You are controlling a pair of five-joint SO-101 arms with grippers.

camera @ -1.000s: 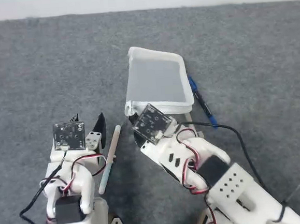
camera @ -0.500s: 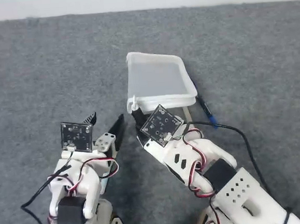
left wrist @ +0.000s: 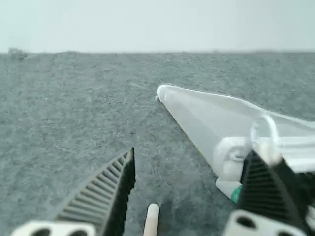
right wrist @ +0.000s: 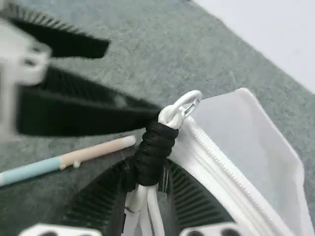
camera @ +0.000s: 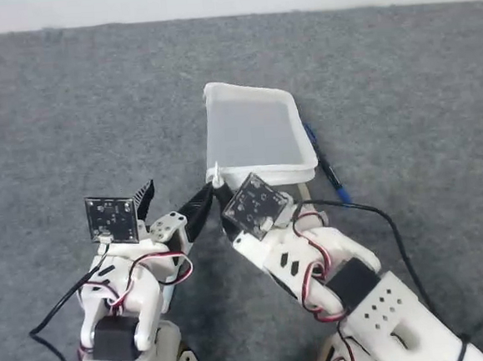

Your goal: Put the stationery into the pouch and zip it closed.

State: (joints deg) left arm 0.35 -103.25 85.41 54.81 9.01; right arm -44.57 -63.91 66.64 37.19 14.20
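Observation:
The translucent white pouch lies in the middle of the grey mat, its zip edge held up toward the arms. My right gripper is shut on the zip's black-wrapped pull cord, just behind its metal ring. My left gripper stands open at the pouch's near left corner, one finger almost at the pull. A cream and light-blue pen lies on the mat under the left gripper, its tip between the fingers. A blue pen lies along the pouch's right side.
Grey carpet-like mat covers the whole table, with open room at the left and far side. A black cable runs past the right arm. The pale wall begins at the mat's far edge.
My left gripper has swung right toward the pouch's near corner and spread wider, now covering most of the cream pen. The right gripper has shifted slightly, still holding the pull cord.

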